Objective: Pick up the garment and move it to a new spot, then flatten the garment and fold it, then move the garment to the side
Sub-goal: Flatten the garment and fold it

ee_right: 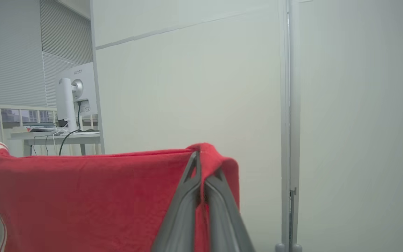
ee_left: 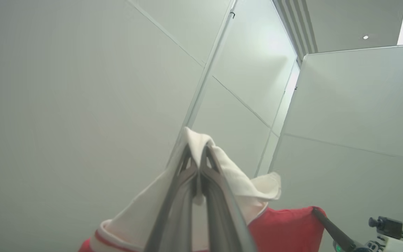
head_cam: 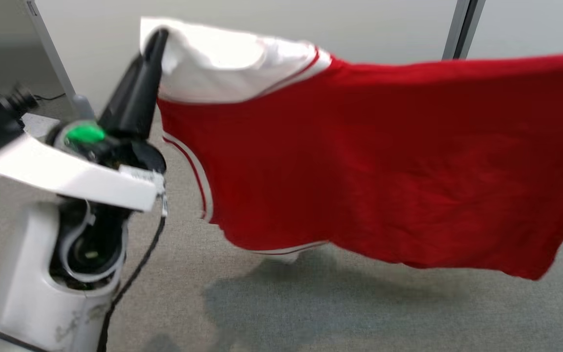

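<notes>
Garment (head_cam: 369,161), red with a white sleeve and red-and-white trim, held spread in the air above the table top, between the two tools. Left tool (head_cam: 160,39), at the left of the head view, has its dark fingers together, clamped on the white sleeve at the upper left corner of the cloth; in the left wrist view the white fabric is folded over both fingertips (ee_left: 212,175). Right tool (ee_right: 201,171) has its fingers likewise pressed together on a red edge of the garment, which drapes over their tips. From the left grip the top edge runs nearly level to the right and out of the head view; the body hangs below it as a broad sheet, its lower hem clear of the table top and lowest toward the right. A soft shadow (head_cam: 281,298) lies on the grey table top under the cloth. Pale wall (head_cam: 262,34) panels stand at the far side, behind the garment. In the right wrist view a monitor (ee_right: 79,84) stands on a counter (ee_right: 65,135) far off at the left, beyond the cloth
</notes>
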Controlling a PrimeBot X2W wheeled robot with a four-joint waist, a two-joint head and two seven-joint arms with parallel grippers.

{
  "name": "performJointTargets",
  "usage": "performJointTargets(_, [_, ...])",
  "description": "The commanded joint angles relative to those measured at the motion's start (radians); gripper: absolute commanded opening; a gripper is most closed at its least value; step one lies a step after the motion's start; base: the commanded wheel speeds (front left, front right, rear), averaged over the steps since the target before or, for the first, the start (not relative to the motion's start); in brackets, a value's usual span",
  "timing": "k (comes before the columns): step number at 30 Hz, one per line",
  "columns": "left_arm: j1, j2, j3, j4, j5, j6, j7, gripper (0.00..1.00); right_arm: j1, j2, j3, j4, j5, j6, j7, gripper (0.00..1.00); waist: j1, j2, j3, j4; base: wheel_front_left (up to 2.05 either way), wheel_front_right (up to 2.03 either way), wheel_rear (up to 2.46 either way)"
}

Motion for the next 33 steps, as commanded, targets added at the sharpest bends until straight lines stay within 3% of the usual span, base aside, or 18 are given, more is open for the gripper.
performJointTargets(1, [-0.083, 0.021, 0.048, -0.061, -0.028, 0.031, 0.029, 0.0, -0.038, -0.062, -0.01, -0.042, 0.015, 0.003, 0.021, 0.0, 0.0, 0.0, -0.008, -0.001, 0.0, 0.0, 0.0])
performJointTargets(7, [-0.207, -0.007, 0.078, -0.219, -0.131, 0.194, 0.16, 0.0, -0.108, -0.135, -0.124, -0.125, 0.086, 0.003, 0.121, 0.0, 0.0, 0.0, -0.014, 0.0, 0.0, 0.0, 0.0])
performJointTargets(11, [-0.229, 0.006, 0.069, -0.219, -0.168, 0.316, 0.263, 0.0, -0.102, -0.142, -0.14, -0.118, 0.124, 0.003, 0.26, 0.0, 0.0, 0.0, 0.009, 0.003, 0.0, 0.0, 0.0])
performJointTargets(15, [-0.228, 0.029, 0.042, -0.138, -0.157, 0.338, 0.304, 0.0, -0.133, -0.1, -0.065, -0.069, 0.141, 0.003, 0.361, 0.0, 0.0, 0.0, 0.049, 0.008, 0.0, 0.0, 0.0])
performJointTargets(16, [-0.241, 0.034, 0.038, -0.093, -0.141, 0.329, 0.295, 0.0, -0.165, -0.083, -0.032, -0.035, 0.124, 0.003, 0.386, 0.0, 0.0, 0.0, 0.069, 0.012, 0.0, 0.0, 0.0])
performJointTargets(19, [-0.404, 0.028, 0.002, 0.215, -0.049, 0.216, 0.199, 0.0, -0.441, 0.031, 0.143, 0.191, -0.03, 0.003, 0.43, 0.0, 0.0, 0.0, 0.13, 0.03, 0.0, 0.0, 0.0])
performJointTargets(21, [-0.536, 0.007, -0.011, 0.406, 0.007, 0.134, 0.099, 0.0, -0.643, 0.115, 0.214, 0.369, -0.174, 0.003, 0.344, 0.0, 0.0, 0.0, 0.136, 0.037, 0.0, 0.0, 0.0])
performJointTargets(24, [-0.734, -0.023, -0.034, 0.64, 0.087, 0.026, -0.053, 0.0, -0.903, 0.22, 0.256, 0.627, -0.344, 0.003, 0.131, 0.0, 0.0, 0.0, 0.147, 0.056, 0.0, 0.0, 0.0])
performJointTargets(26, [-0.84, -0.048, -0.033, 0.754, 0.111, -0.014, -0.141, 0.0, -1.027, 0.254, 0.282, 0.759, -0.418, 0.003, 0.026, 0.0, 0.0, 0.0, 0.175, 0.071, 0.0, 0.0, 0.0])
performJointTargets(28, [-0.901, -0.07, -0.042, 0.84, 0.112, -0.044, -0.182, 0.0, -1.095, 0.269, 0.345, 0.862, -0.464, 0.003, -0.013, 0.0, 0.0, 0.0, 0.208, 0.081, 0.0, 0.0, 0.0])
performJointTargets(33, [-0.845, -0.103, -0.112, 0.957, 0.091, -0.077, -0.207, 0.0, -1.078, 0.267, 0.508, 1.008, -0.461, 0.003, -0.059, 0.0, 0.0, 0.0, 0.311, 0.086, 0.0, 0.0, 0.0])
